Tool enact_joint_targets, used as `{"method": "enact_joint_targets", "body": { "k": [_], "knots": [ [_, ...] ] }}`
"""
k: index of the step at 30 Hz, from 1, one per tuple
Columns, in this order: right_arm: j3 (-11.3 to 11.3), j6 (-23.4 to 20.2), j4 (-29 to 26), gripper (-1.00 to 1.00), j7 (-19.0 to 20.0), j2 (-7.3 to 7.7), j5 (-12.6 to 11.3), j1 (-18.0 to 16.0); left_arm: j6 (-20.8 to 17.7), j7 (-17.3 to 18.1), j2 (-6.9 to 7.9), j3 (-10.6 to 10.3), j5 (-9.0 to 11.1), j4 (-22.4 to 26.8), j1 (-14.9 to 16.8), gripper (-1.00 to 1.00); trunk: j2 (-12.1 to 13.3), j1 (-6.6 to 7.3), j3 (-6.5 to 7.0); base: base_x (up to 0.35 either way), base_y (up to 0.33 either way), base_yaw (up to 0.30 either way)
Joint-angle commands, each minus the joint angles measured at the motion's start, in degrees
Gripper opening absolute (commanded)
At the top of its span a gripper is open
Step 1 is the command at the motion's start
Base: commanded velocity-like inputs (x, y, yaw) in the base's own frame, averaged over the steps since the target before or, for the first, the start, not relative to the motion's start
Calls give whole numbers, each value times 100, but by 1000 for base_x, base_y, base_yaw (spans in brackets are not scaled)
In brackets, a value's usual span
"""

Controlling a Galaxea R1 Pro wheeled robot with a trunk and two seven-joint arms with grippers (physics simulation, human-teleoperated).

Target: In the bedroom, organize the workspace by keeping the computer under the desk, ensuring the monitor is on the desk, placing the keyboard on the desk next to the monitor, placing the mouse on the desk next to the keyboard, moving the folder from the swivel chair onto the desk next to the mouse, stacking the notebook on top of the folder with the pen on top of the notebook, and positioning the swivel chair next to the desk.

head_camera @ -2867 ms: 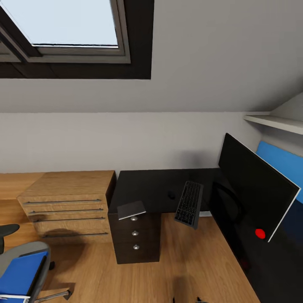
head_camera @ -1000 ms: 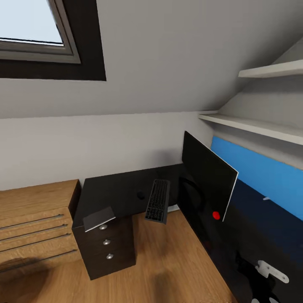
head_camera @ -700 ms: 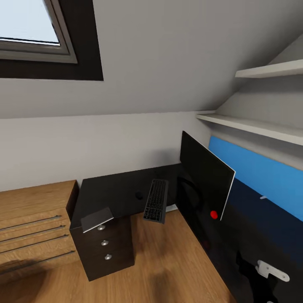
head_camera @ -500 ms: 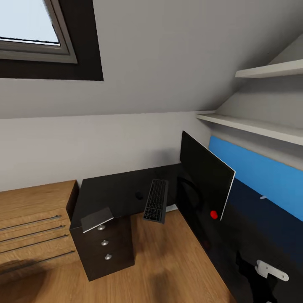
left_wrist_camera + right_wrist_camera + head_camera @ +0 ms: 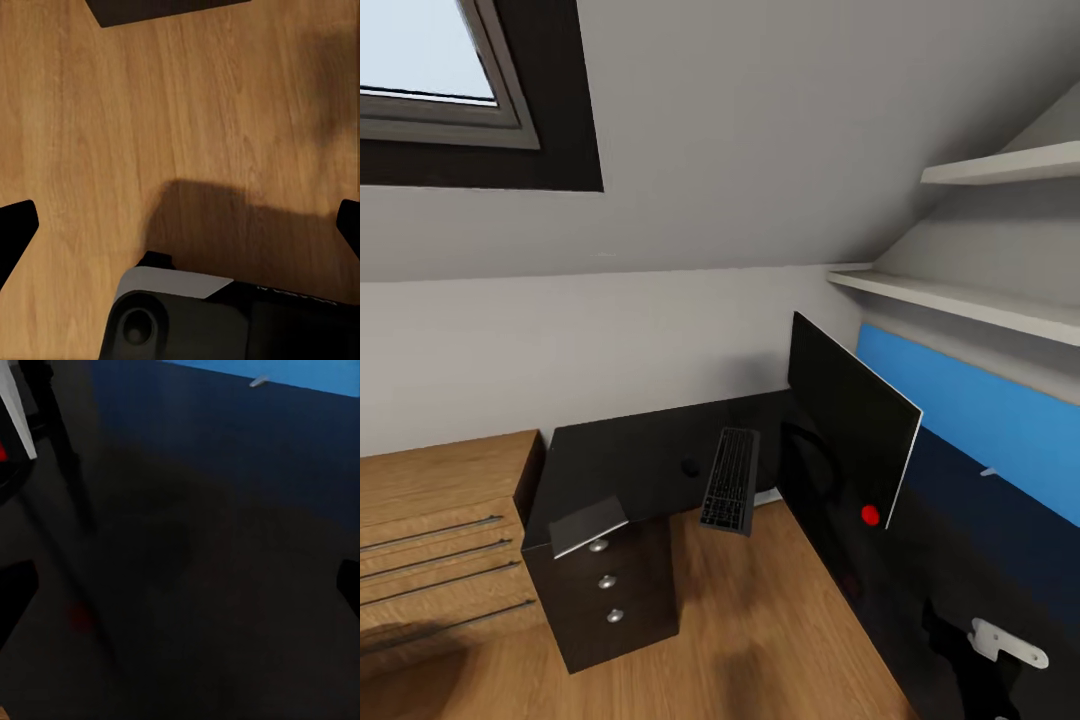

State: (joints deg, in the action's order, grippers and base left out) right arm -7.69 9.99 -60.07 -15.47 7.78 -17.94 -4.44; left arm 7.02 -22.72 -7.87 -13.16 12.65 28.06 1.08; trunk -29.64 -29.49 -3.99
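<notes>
Standing on the black worktop (image 5: pixel 620 455) — monitor (image 5: pixel 850 425), keyboard (image 5: pixel 728 481) left of it, then mouse (image 5: pixel 688 466); both grippers' fingers (image 5: pixel 15 229) spread apart.

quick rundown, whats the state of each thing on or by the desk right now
monitor: upright on the desk, red light lit
keyboard: on the desk, near end overhanging the edge
mouse: on the desk beside the keyboard
notebook: closed, on the desk corner
drawer unit: drawers shut
</notes>
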Motion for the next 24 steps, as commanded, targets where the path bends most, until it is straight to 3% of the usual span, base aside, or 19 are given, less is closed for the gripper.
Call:
{"method": "enact_joint_targets", "body": {
  "k": [1,5,8,9,11,16,18,21,24],
  "knots": [
    [2,31,5,100,-9,7,-60,-4,32,-40,5,-46,59,-2,6,100,-10,-3,-11,34,-9,0],
    [-11,30,140,100,-9,31,-66,-4,35,-40,5,-49,57,-2,6,100,-10,-3,-11,104,-5,0],
    [-48,27,516,100,-9,156,-73,-46,36,-40,6,-47,54,-2,6,100,-10,-3,-11,264,-1,0],
    [-61,10,803,100,-9,312,-89,-188,36,-40,13,-45,55,-2,6,100,-10,-3,-11,159,0,0],
    [-69,-22,1196,100,-4,489,-87,-729,38,-40,23,-41,54,-2,6,100,-10,-3,-11,88,0,0],
    [-74,-28,2284,100,5,738,-53,-1813,37,-40,29,-38,55,-2,6,100,-10,-3,-11,179,0,0],
    [-71,-25,3157,100,123,936,-56,-2557,38,-40,30,-38,54,-2,6,100,-10,-3,-11,270,0,0],
    [-72,-12,3652,100,380,1013,-57,-2933,42,-40,31,-38,53,-2,6,100,-10,-3,-11,164,0,0],
    [-74,16,3901,100,554,1052,-56,-3093,42,-40,31,-38,53,-2,6,100,-10,-3,-11,80,-10,0]
  ]
}}
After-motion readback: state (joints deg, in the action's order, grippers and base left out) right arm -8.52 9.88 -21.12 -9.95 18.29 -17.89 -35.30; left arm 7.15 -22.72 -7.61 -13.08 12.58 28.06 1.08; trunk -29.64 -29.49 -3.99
